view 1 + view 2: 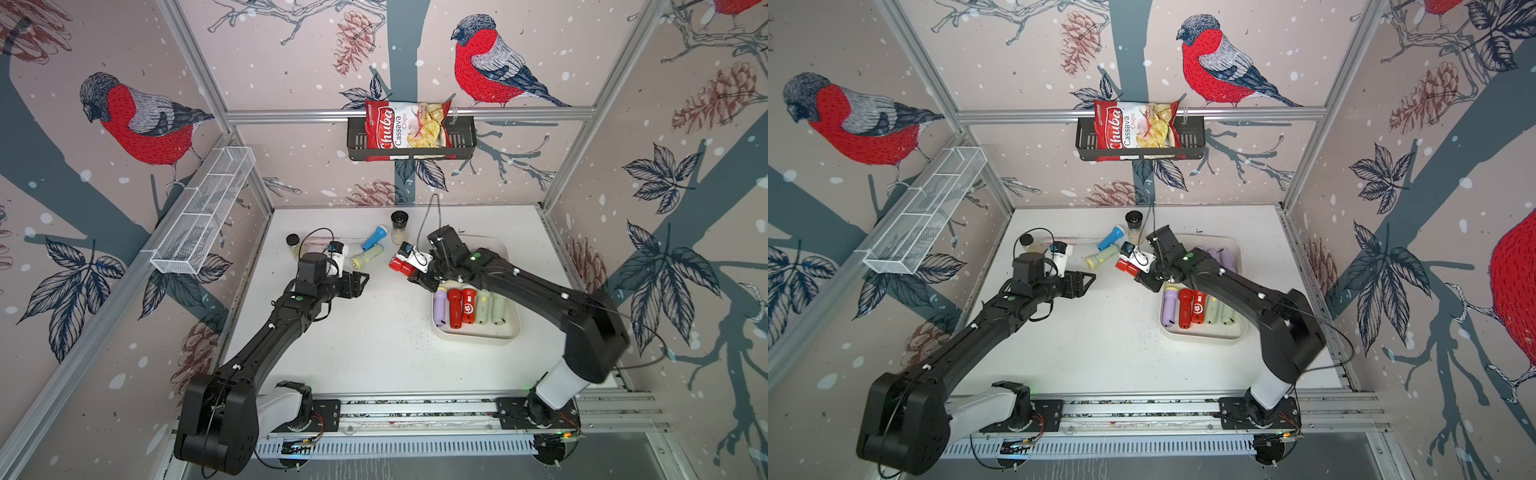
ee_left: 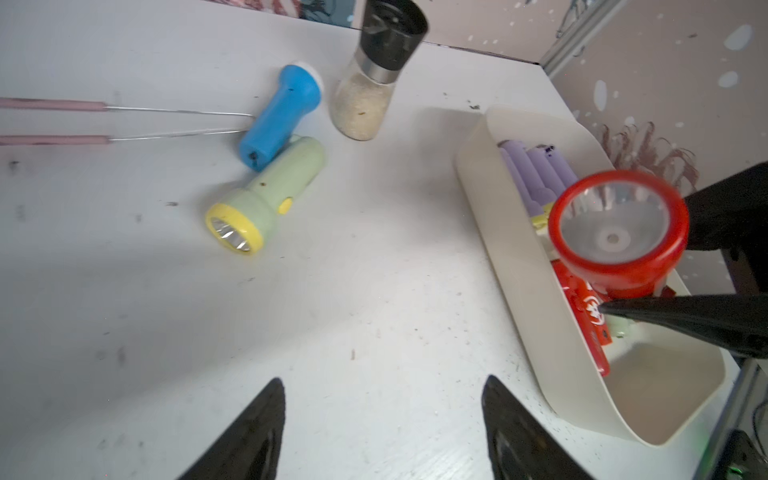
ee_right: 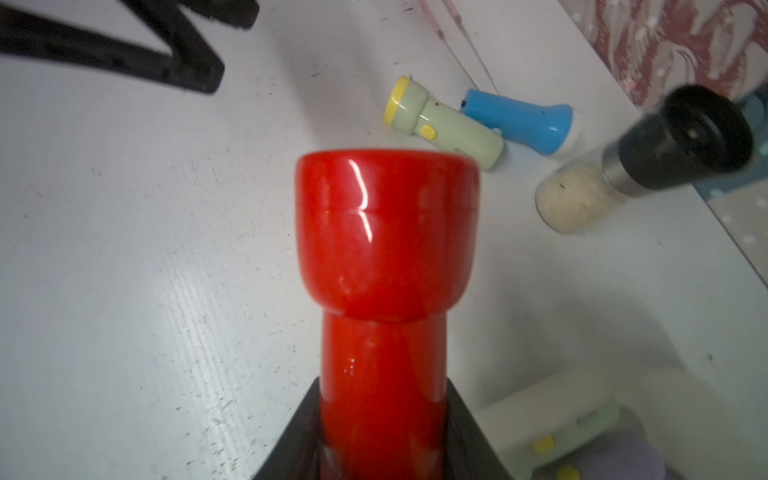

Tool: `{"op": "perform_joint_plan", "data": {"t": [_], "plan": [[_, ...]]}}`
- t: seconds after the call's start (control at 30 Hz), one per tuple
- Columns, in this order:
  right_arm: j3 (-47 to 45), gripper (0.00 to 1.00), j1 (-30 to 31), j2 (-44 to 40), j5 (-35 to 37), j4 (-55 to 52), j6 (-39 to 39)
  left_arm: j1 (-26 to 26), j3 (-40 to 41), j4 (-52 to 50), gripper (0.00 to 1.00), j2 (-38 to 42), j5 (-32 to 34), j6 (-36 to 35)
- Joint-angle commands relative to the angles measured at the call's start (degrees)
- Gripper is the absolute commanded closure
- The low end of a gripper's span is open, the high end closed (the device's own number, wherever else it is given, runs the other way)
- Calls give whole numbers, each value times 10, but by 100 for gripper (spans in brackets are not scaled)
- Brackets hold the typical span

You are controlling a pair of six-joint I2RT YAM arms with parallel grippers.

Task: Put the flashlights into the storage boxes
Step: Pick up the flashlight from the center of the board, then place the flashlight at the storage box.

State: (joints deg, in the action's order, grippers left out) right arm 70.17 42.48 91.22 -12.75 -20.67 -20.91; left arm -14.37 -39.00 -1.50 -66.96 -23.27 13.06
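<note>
Ok so the red flashlight (image 3: 386,249) is clamped in my right gripper (image 3: 382,432). The jaws are tight on the handle and the fat head sticks out past the fingertips, pointing away from the tray (image 1: 473,334). That one's not in yet. The tray sits right beside the gripper on the wrist side, with the arm reaching across it.

Inside the tray there's a neat row lying side by side: a lilac flashlight (image 1: 439,307), two red flashlights (image 1: 454,307) and two pale green flashlights (image 1: 482,309). More lilac flashlights (image 2: 536,174) are packed at the other end, partly under the arm, so I can't count them properly.

Ahead of the right gripper, out past the held head, two are loose on the table (image 1: 374,353). One is a green flashlight with a yellow head (image 1: 368,255) and the other a blue flashlight (image 1: 374,237), lying against each other at the tail ends. A spice jar (image 1: 399,228) with a black cap stands upright just beside the blue one's white head.

My left gripper (image 2: 382,386) hangs over bare table with its jaws spread wide and nothing between them. It faces the red head, near it but not touching. Off to its side away from the tray there's a small jar (image 1: 293,245) and some pink-handled wire thing (image 2: 54,120) lying flat.
</note>
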Motion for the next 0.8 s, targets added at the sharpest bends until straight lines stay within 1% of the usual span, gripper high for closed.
{"op": "perform_joint_plan", "data": {"t": [0.0, 0.07, 0.1, 0.17, 0.27, 0.37, 0.47, 0.57, 0.77], "plan": [[-68, 72, -22, -65, -14, 99, 197, -29, 7, 76, 26, -10, 14, 40], [-112, 72, -36, -108, -8, 111, 291, -53, 11, 106, 27, -22, 24, 52], [-130, 72, -38, -125, 4, 114, 323, -63, 10, 114, 27, -29, 29, 57], [-173, 71, -38, -166, 41, 121, 421, -83, 4, 121, 27, -45, 44, 64], [-227, 70, -38, -214, 55, 123, 515, -107, -10, 119, 27, -70, 55, 64], [-267, 67, -38, -241, 68, 111, 581, -123, -19, 123, 27, -86, 60, 66], [-296, 65, -38, -247, 62, 109, 622, -133, -29, 127, 27, -100, 60, 70], [-311, 63, -37, -240, 52, 106, 645, -141, -40, 124, 27, -113, 66, 72], [-316, 61, -38, -218, 36, 89, 645, -148, -43, 126, 26, -125, 67, 77]]}}
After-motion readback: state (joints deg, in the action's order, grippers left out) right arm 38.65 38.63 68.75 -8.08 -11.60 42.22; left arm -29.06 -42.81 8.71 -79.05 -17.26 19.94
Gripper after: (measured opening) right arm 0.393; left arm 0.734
